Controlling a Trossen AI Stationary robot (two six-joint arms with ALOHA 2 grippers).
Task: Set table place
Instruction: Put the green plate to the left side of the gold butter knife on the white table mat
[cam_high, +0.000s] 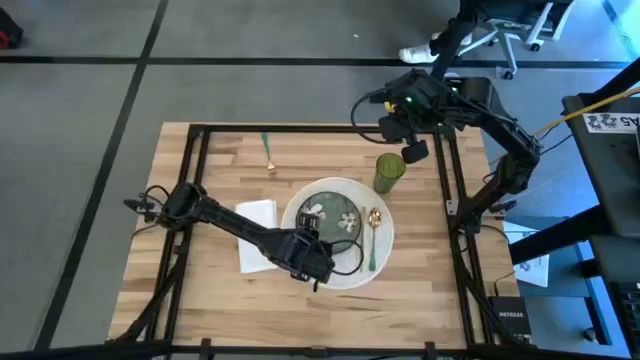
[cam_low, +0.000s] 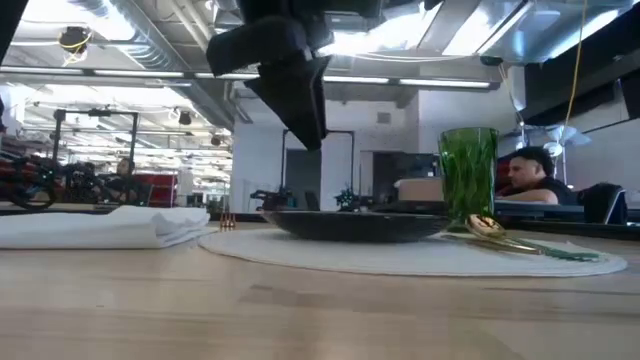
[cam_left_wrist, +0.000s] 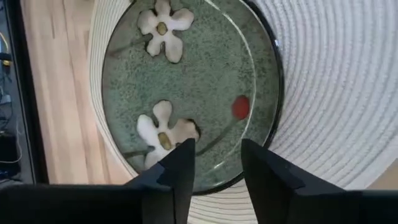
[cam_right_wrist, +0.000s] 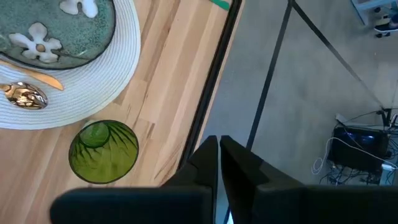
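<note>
Overhead, wooden table, left fingers apart above dish, right fingers closed.

I work in an open lab-like hall: exposed ceiling ducts, a person at a desk at my two o'clock, office chair beyond.

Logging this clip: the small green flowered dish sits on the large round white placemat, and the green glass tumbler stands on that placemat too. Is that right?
Not quite. The small green flowered dish does sit on the large round white placemat, but the green glass tumbler stands on the light wooden table just beyond the placemat's rim, as the high view and right wrist view show.
</note>
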